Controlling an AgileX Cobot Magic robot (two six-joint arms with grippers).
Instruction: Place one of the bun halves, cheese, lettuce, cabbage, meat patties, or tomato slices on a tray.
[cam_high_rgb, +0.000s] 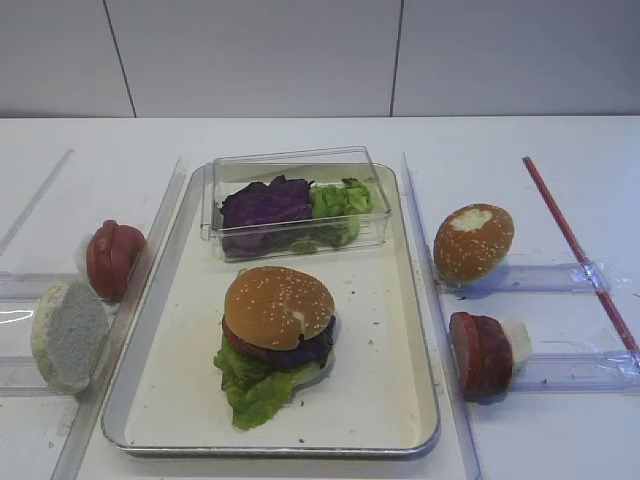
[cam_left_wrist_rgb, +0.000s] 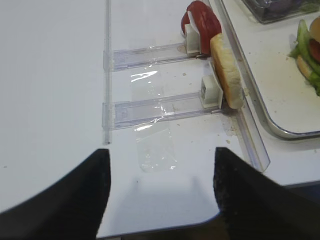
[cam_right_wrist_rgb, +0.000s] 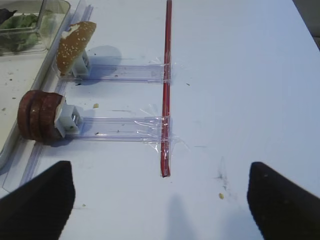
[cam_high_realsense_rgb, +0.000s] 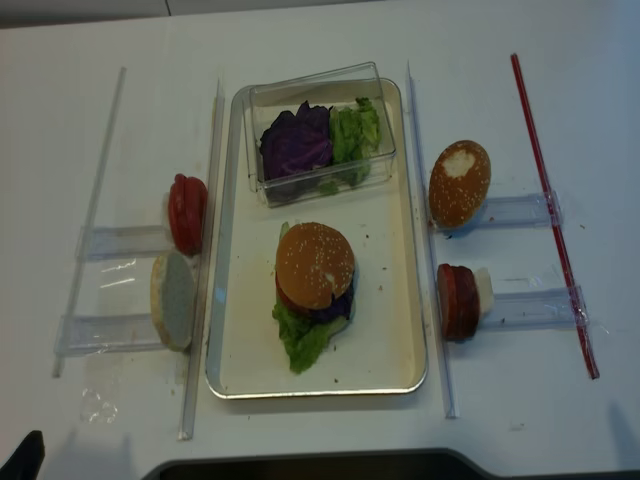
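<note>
Right jaws (cam_right_wrist_rgb: 160, 200): spread wide, empty, lower frame edge.
Left jaws (cam_left_wrist_rgb: 159, 195): parted, empty.
Sesame bun top (cam_high_rgb: 279, 306): crowns stacked burger, centre of tray (cam_high_rgb: 390, 400).
Lettuce (cam_high_rgb: 252, 385): protrudes lower left of the stack.

Showed wide-spread black gripper (cam_right_wrist_rgb: 160, 200) fingers (cam_right_wrist_rgb: 37, 202) at the bottom corners, patties (cam_right_wrist_rgb: 37, 121) and a seeded bun (cam_right_wrist_rgb: 74, 44) on clear holders (cam_right_wrist_rgb: 122, 127) at left, red strip (cam_right_wrist_rgb: 167, 90) centre.
</note>
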